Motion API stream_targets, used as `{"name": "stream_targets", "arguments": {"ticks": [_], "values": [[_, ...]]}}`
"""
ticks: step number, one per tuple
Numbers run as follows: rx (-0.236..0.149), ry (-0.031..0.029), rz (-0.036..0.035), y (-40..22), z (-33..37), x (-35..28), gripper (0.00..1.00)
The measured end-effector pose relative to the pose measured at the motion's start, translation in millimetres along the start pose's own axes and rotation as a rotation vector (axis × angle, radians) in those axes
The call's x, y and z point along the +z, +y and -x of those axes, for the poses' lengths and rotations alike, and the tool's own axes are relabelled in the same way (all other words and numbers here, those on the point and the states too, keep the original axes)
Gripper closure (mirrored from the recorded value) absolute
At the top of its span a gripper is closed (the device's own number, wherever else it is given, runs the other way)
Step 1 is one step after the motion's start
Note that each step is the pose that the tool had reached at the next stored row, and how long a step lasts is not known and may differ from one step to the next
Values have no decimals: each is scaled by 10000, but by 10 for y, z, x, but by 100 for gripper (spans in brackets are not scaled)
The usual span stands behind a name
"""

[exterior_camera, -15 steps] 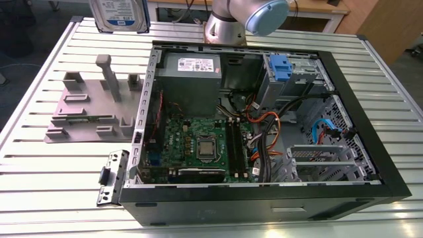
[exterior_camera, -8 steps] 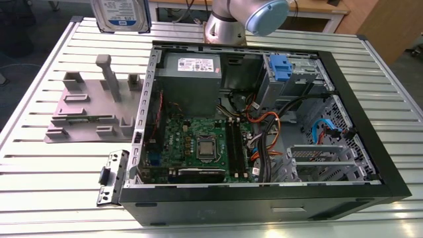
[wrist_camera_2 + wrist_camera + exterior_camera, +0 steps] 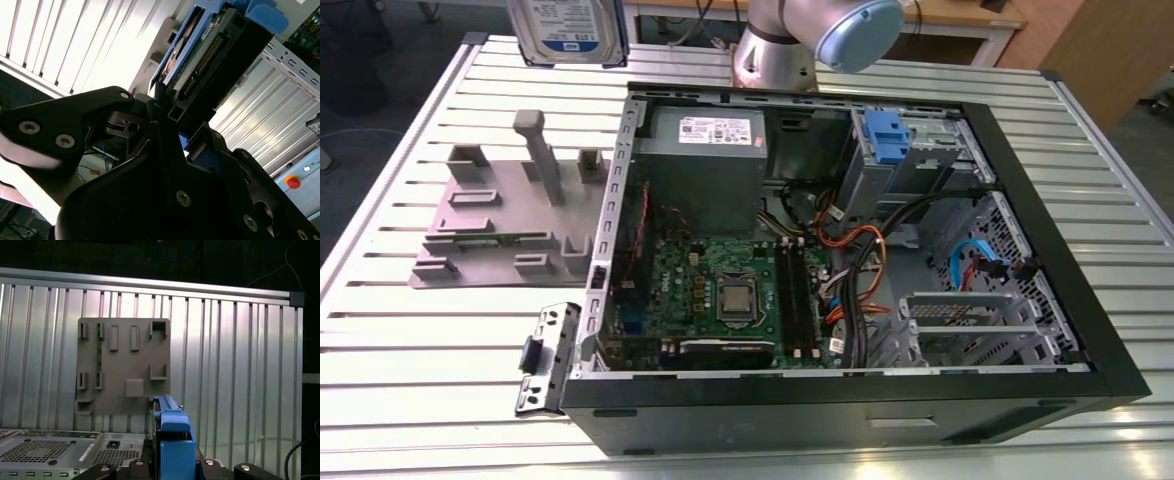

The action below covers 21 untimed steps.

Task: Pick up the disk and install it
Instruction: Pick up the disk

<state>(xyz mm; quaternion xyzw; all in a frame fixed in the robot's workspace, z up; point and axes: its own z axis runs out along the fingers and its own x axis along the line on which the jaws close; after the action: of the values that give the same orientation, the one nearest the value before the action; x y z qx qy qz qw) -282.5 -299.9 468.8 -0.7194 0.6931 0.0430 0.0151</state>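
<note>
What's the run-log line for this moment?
tool: shut on disk | disk: held in air above table | case: open, disk not installed

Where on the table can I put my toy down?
Bare table lies between the grey stand and the near edge, by the small bracket. A narrow strip runs beside the computer case at the exterior view's right. Inside the case, cables crowd the space.
</note>
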Motion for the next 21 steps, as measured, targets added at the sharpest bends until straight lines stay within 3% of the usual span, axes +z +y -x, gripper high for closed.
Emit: {"name": "stream_targets", "arguments": {"ticks": [21], "values": [[0, 0, 1, -102, -4, -4, 64]]}}
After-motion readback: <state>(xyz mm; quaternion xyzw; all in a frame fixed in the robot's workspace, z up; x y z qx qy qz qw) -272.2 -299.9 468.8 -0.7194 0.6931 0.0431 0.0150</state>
